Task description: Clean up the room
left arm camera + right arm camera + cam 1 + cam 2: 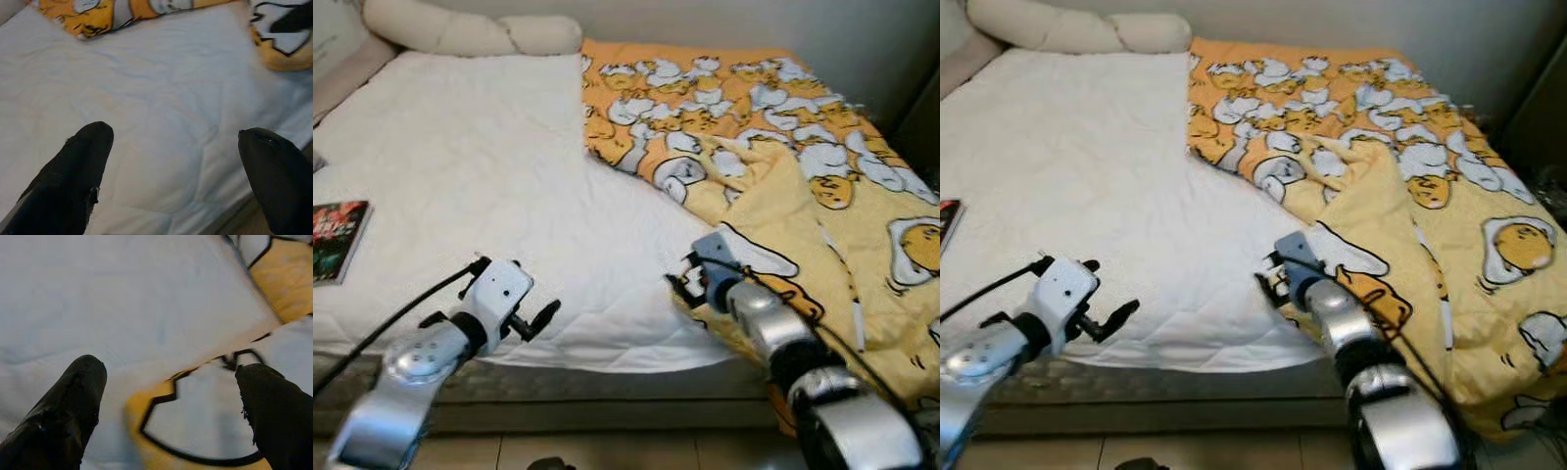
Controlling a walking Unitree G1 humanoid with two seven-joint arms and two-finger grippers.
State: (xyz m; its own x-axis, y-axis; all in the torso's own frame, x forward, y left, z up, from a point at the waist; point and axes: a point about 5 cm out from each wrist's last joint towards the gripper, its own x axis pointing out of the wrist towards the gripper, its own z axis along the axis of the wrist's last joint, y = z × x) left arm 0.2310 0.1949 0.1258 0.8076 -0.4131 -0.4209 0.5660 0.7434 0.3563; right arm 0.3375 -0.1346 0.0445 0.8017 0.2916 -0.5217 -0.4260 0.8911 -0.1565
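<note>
A yellow and orange blanket [773,147] with egg cartoon prints lies rumpled over the right half of the bed, one corner folded back. My right gripper [686,283] is open at the blanket's lower left corner [195,431], its fingers [73,401] straddling that edge above the white sheet. My left gripper [536,321] is open too, hovering over the white quilted mattress cover [470,166] near the bed's front edge, holding nothing. A book [335,239] with a dark red cover lies at the left edge of the bed.
Two cream pillows [460,31] lie at the head of the bed by the wall. The bed's front edge [607,377] drops to a tiled floor [607,450]. A dark piece of furniture [1540,108] stands at the far right.
</note>
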